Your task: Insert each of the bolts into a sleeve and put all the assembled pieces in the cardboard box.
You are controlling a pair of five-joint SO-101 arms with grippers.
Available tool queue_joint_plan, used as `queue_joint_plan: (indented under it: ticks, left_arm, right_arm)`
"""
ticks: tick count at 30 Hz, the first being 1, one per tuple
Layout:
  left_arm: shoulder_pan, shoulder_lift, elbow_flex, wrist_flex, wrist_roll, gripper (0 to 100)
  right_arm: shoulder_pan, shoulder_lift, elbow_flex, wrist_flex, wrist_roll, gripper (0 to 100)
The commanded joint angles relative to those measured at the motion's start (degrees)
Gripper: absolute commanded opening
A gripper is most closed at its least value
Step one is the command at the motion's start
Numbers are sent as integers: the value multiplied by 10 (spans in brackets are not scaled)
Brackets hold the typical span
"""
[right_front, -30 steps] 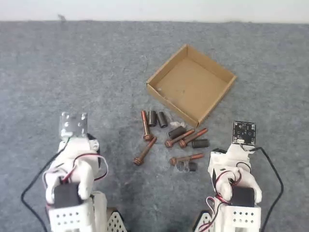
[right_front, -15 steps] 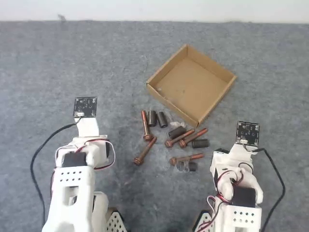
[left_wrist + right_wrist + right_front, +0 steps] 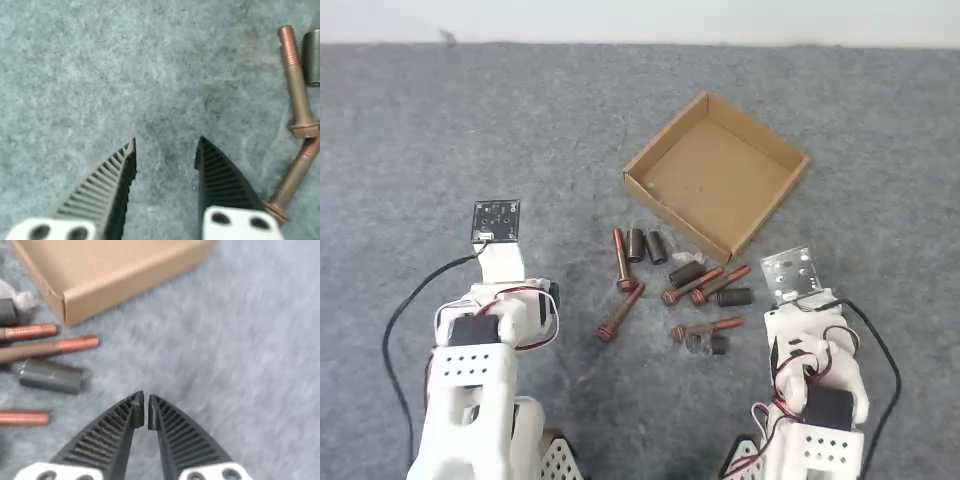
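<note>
Nothing is assembled yet: loose bolts (image 3: 692,285) and sleeves (image 3: 646,245) lie scattered just beside the cardboard box (image 3: 715,178), on the arms' side, and the box holds nothing. The left gripper (image 3: 167,141) hangs with jaws apart, well clear of the box. The right gripper (image 3: 145,399), jaws together, sits near the box's corner.

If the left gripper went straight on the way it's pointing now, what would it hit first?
Probably only the grey carpet; the left gripper, open, has nothing ahead. The nearest bolt lies off to one side.
</note>
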Motion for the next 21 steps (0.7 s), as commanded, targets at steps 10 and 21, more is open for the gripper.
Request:
queue_joint_plan:
  ticks: [10,21]
  left_arm:
    - [4,4,-11,-11,2,187]
    - [-25,4,-10,-11,2,187]
  right_arm:
    - [-176,-5,-40,77,54,6]
    - [-180,286,-222,104,109,6]
